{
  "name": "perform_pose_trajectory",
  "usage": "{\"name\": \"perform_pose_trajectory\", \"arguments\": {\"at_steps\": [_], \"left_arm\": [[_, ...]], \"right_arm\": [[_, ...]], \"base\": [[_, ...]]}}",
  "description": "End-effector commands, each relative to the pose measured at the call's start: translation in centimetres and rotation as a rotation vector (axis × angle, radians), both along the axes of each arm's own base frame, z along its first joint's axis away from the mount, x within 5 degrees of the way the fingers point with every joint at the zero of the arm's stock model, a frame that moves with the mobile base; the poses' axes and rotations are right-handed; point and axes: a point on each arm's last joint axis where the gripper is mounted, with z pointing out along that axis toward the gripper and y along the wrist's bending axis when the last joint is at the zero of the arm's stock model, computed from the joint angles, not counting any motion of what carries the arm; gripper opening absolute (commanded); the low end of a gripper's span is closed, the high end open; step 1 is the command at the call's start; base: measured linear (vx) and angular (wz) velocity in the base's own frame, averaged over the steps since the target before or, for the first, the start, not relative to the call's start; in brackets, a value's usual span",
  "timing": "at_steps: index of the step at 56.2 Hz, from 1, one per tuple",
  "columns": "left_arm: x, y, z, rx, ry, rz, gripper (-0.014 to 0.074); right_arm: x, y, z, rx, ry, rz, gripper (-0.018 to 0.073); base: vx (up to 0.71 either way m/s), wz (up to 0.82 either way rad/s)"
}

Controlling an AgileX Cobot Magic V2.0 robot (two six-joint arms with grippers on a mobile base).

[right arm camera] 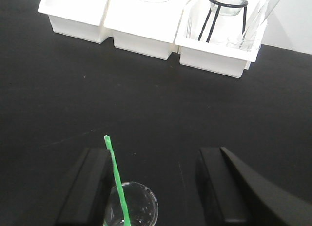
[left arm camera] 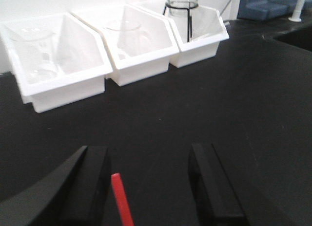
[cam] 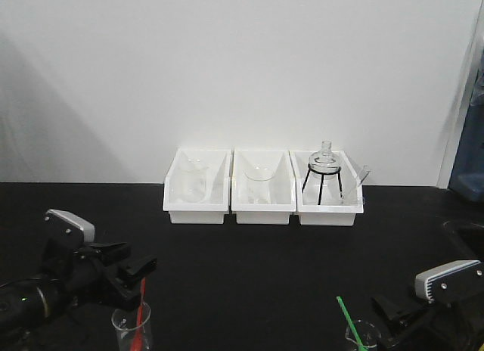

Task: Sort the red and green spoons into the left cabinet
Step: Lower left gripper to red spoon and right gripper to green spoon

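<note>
The red spoon (cam: 139,313) stands handle-up in a small glass beaker (cam: 131,324) at the table's front left. My left gripper (cam: 140,271) is open just above it. In the left wrist view the red handle (left arm camera: 122,199) rises between the jaws of the gripper (left arm camera: 148,155), close to the left finger and not pinched. The green spoon (cam: 346,309) stands in another beaker (cam: 361,336) at the front right. My right gripper (cam: 386,309) is open. In the right wrist view the green handle (right arm camera: 116,177) leans by the left finger of the gripper (right arm camera: 153,155). The left cabinet is the left white bin at the back.
Three white bins (cam: 197,203) stand in a row at the back by the wall. They hold a beaker (cam: 195,177), another beaker (cam: 259,181) and a flask on a black wire stand (cam: 324,173). A blue object (cam: 469,169) shows at the right edge.
</note>
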Motion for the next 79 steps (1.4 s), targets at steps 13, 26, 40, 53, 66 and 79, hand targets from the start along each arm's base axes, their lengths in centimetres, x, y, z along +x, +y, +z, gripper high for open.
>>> {"name": "perform_pose_trajectory", "arguments": {"at_steps": [13,26,40,53,66,79], "left_arm": [[3.4,-0.9,0.8,-0.015,-0.029,0.038,0.0487],[3.8,-0.9,-0.5,-0.008,0.004,0.04,0.0487],[4.0,-1.1,-1.7,-0.025,0.021,0.024,0.0486],[4.0,-1.2,-1.6,-0.036,0.01,0.014,0.0486],[4.0,-1.2,-1.5,-0.042,0.003,0.009,0.0486],[4.0,-1.3,-2.0,-0.053,0.007,0.0,0.0485]], "right_arm": [[0.5,0.1,2.4,0.041,-0.139,0.015,0.0449],[0.4,0.6,2.5,0.005,-0.172,0.079,0.0449],[1.7,1.0,2.0,0.046,-0.173,0.11,0.0449],[3.1,1.6,1.0,0.106,-0.124,0.162,0.0449],[4.5,2.2,-0.7,0.092,-0.089,0.226,0.0449],[6.5,2.4,-1.9,0.099,-0.065,0.232,0.0449]], "base": [[0.0,0.0],[0.0,0.0],[0.0,0.0],[0.0,0.0],[0.0,0.0],[0.0,0.0]]}}
